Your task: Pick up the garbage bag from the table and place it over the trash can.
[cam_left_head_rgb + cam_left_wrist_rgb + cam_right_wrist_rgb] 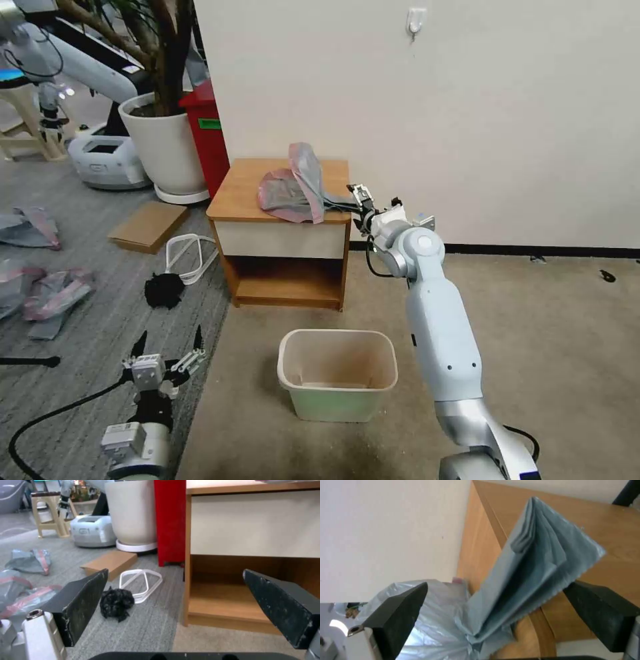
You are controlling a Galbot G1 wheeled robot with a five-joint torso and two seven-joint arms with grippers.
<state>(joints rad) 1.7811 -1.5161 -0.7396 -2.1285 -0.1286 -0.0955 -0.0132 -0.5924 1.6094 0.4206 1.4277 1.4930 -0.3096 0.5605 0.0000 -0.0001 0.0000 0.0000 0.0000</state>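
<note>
Head view shows our right gripper (pixel 352 198) reached out to the near right edge of the counter (pixel 240 193), where the garbage bag (pixel 293 183) lies crumpled, one fold standing up just beyond the gripper and a thin bunched tail running from the heap to its tip. From the right wrist view the fingers (pixel 398 615) stand well apart with that grey fold (pixel 533 575) rising between them, so we judge nothing is clamped yet. We take the bag to be feather-light, limp and slick: thin film that will crush flat under the pads, slide if pinched loosely, and drape or trail once lifted. The upright fold or the bunched tail at the counter edge looks to us the best hold, since several layers are gathered there; the pink-banded rim further in would be better for opening the bag later. Behind the gripper and below it stands the trash can (pixel 337 373), open-mouthed on the floor, with free floor around it. Beyond the gripper the wall closes in, and the counter edge sits just under the bag. Our left gripper (pixel 168 347) is held level well above the floor, well apart from all this, fingers (pixel 83 602) spread wide.
</note>
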